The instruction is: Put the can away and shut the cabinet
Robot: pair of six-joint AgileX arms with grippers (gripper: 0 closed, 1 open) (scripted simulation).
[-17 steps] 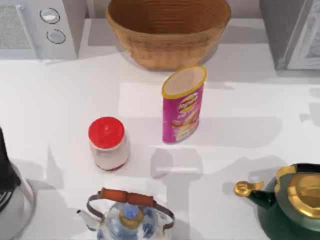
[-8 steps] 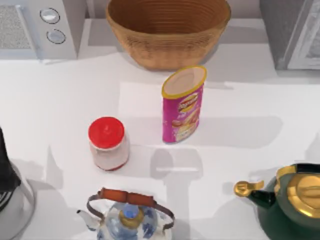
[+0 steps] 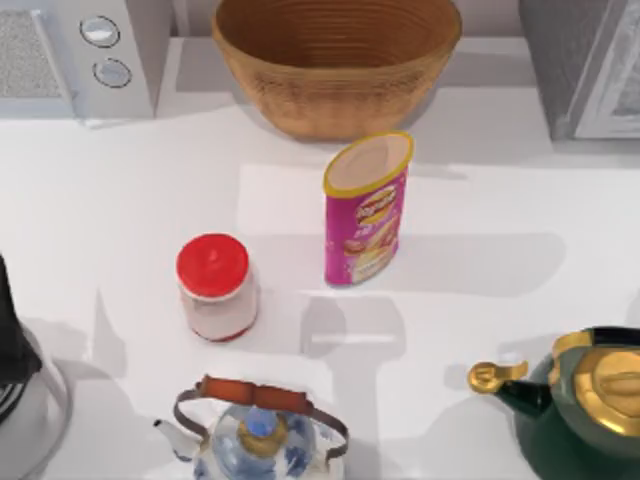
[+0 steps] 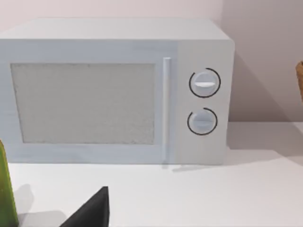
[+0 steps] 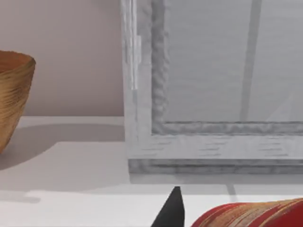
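From my seat: white table [image 3: 120, 200] with the can standing near its middle, cabinet at the far right corner.

Largest first: I see the cabinet [image 3: 585, 65] at the top right, the microwave [image 3: 70, 55] at the top left, and the wicker basket [image 3: 335, 60] between them. A green kettle [image 3: 580, 410] sits at the lower right and a blue-patterned teapot [image 3: 255, 435] at the bottom edge. The pink can [image 3: 365, 210] stands upright just in front of the basket, with the red-lidded jar [image 3: 215, 288] to its left. I cannot tell whether either claw is released or clenched.
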